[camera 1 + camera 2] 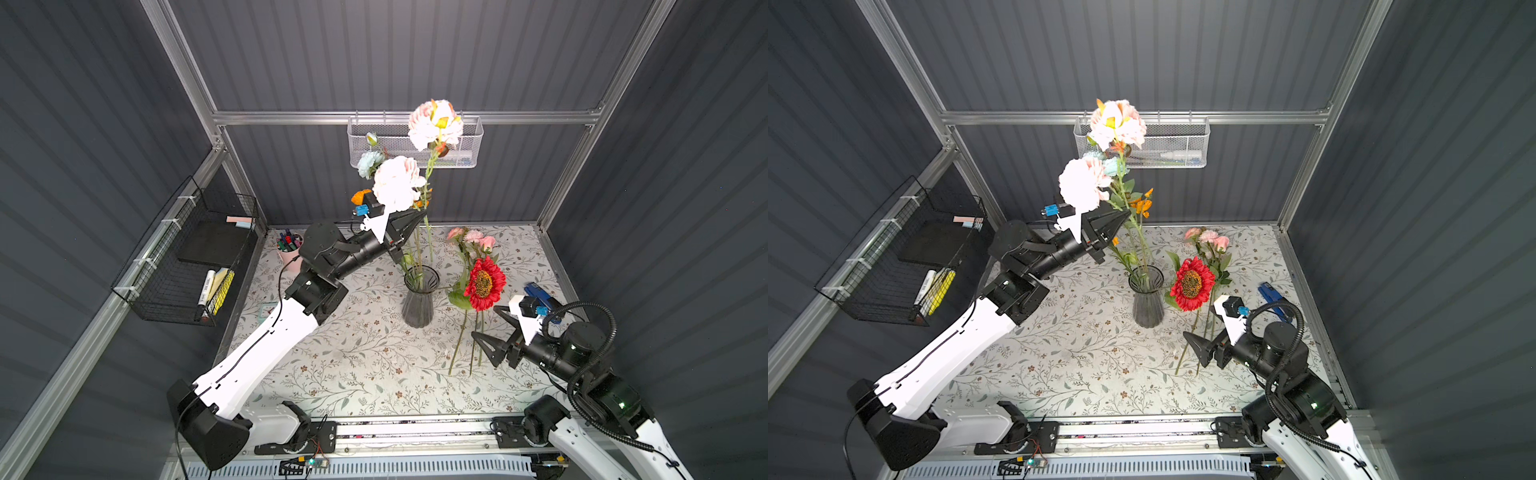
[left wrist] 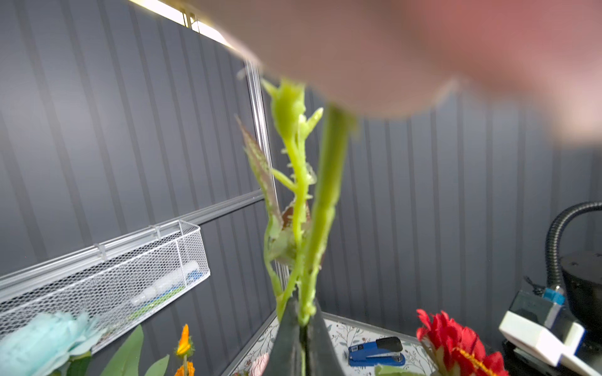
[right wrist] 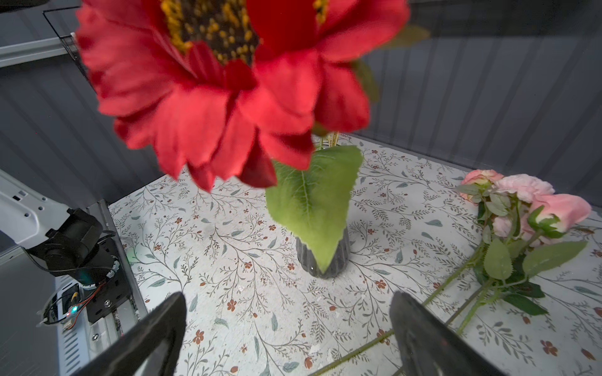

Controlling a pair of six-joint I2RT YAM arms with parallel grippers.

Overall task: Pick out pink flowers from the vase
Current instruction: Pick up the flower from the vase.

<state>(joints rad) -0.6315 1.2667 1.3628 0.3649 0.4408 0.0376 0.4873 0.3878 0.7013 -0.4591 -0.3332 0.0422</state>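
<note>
The left gripper (image 1: pixel 420 212) is clamped shut on the green stems (image 2: pixel 312 228) of two pink flowers (image 1: pixel 397 183), high above the vase (image 1: pixel 419 305). The blooms rise over the gripper toward the back wall. Whether the stem ends are clear of the vase mouth cannot be told. A blue flower (image 1: pixel 370 163) and orange flowers (image 1: pixel 1142 204) stand close beside the held blooms. The right gripper (image 1: pixel 487 322), jaws wide apart and empty, hovers well above the table (image 1: pixel 353 365), right of the vase. A red flower (image 1: pixel 484 284) hangs between the vase and the right gripper. A pink bunch (image 1: pixel 473 237) lies on the table beyond it, its stalks running toward the right gripper.
</note>
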